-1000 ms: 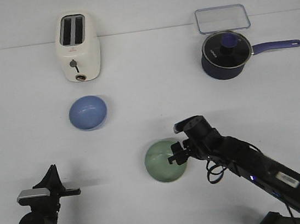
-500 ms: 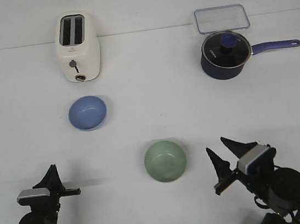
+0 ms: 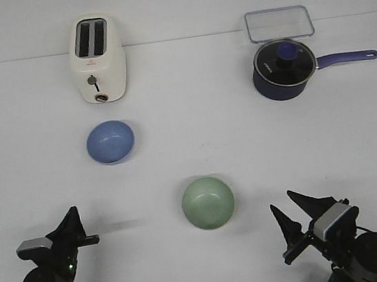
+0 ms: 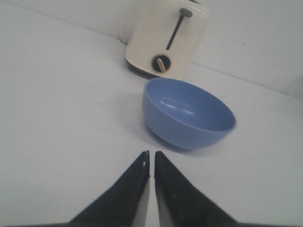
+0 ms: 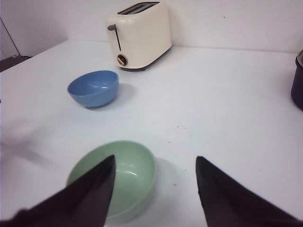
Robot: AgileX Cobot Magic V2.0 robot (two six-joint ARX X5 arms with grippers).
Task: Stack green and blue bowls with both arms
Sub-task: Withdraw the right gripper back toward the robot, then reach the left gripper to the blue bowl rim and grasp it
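Observation:
The pale green bowl [image 3: 208, 202] sits upright on the white table near the front middle; it also shows in the right wrist view [image 5: 116, 177]. The blue bowl [image 3: 110, 141] sits upright further back on the left, in front of the toaster; it shows in the left wrist view [image 4: 188, 112] and the right wrist view [image 5: 93, 88]. My left gripper [image 3: 82, 233] is shut and empty at the front left, its tips [image 4: 151, 153] a little short of the blue bowl. My right gripper [image 3: 288, 208] is open and empty at the front right, to the right of the green bowl [image 5: 155, 161].
A cream toaster [image 3: 97, 58] stands at the back left. A dark navy saucepan [image 3: 283, 68] with a lid and a long handle stands at the back right, with a clear rectangular container [image 3: 279, 23] behind it.
My right arm has drawn back from the green bowl to the front right, with its gripper open and empty. The green bowl stays in place. The left gripper has shifted slightly.

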